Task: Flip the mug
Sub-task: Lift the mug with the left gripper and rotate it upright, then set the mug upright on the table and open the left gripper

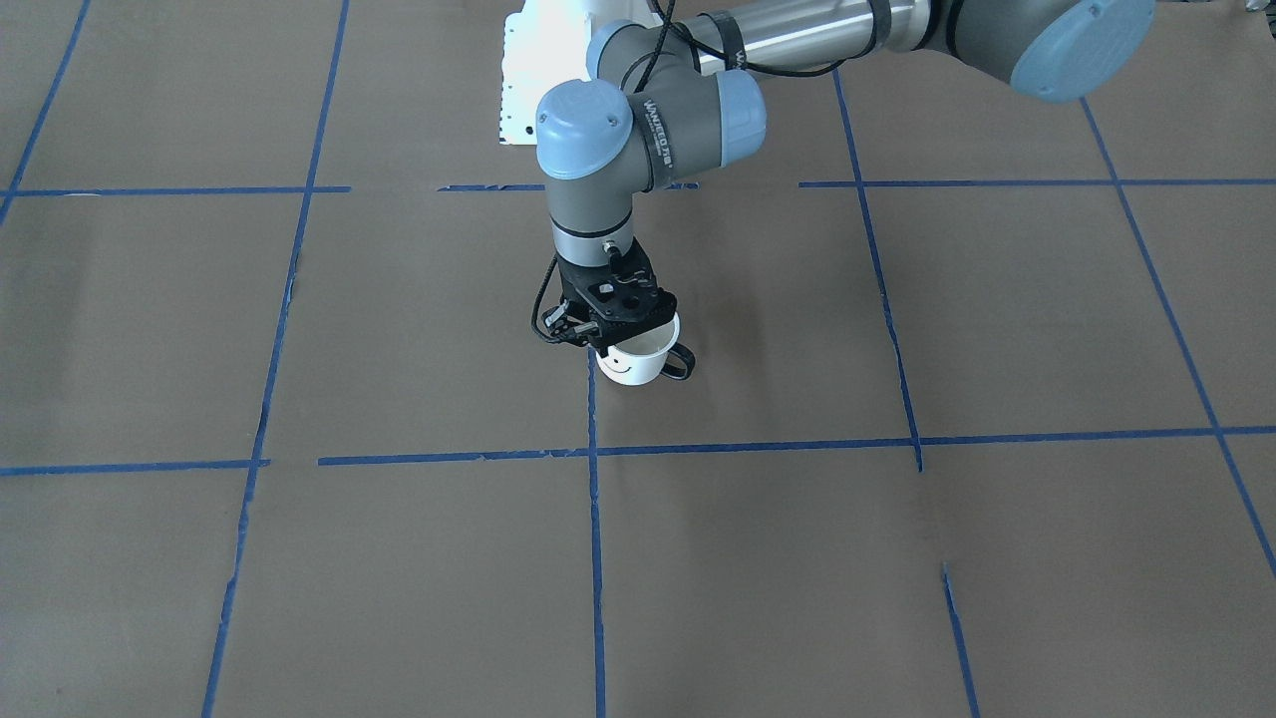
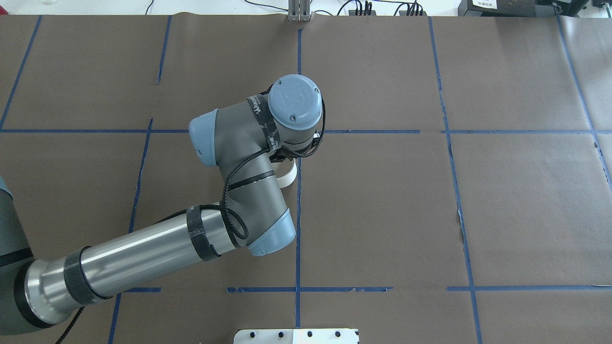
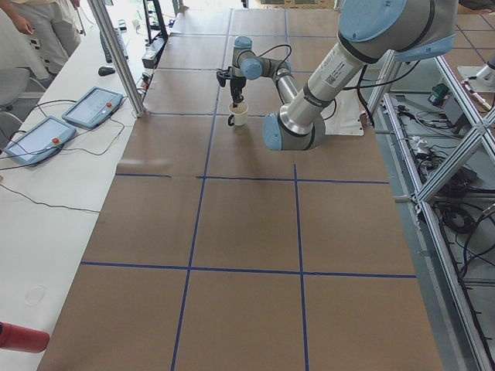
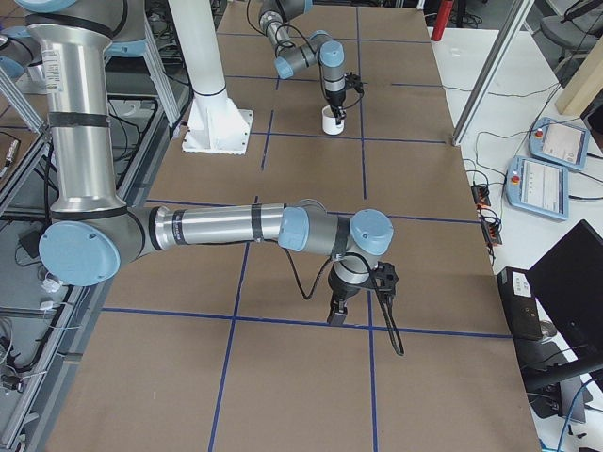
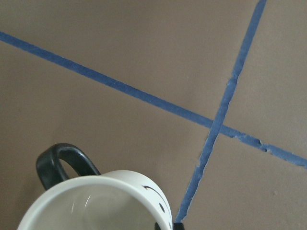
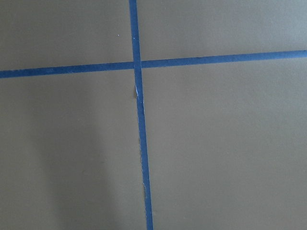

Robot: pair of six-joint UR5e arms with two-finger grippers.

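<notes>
Mug (image 1: 638,367): white body, black smiley face on the side, black handle (image 1: 682,361), pale interior. Table covering (image 1: 399,329): plain brown paper under a grid of blue tape (image 1: 595,519). Left arm (image 2: 234,136): grey joints, light blue caps, silver tube with black bands.

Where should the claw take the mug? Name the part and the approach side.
Take the mug by its rim wall, from straight above, one finger inside and one outside, away from the handle. It stands upright, mouth open upward, so the thin wall is exposed.
</notes>
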